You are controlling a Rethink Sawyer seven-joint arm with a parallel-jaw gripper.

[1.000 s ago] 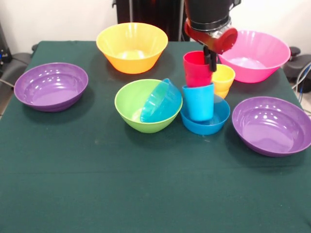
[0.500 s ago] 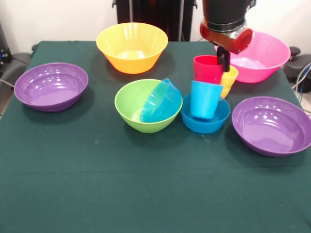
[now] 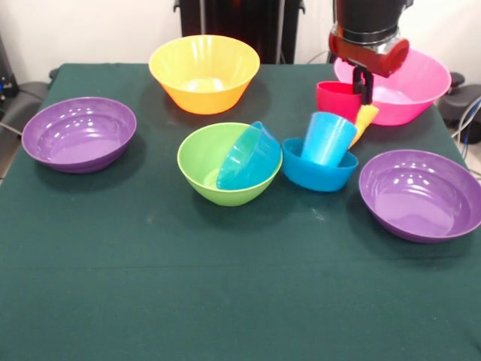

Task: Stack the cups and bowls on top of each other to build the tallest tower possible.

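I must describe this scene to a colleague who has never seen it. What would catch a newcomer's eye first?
Probably the red cup, gripped at its rim by the gripper in front of the large pink bowl at the far right. Just below, a blue cup leans tilted inside a small blue bowl near the table's middle. Beside it, a lime green bowl holds another blue bowl standing on edge.

Dark green table (image 3: 150, 286), two purple bowls (image 3: 79, 134) (image 3: 421, 194), orange-yellow bowl (image 3: 204, 73), pink bowl (image 3: 398, 86), lime green bowl (image 3: 207, 162), blue bowl (image 3: 319, 174)
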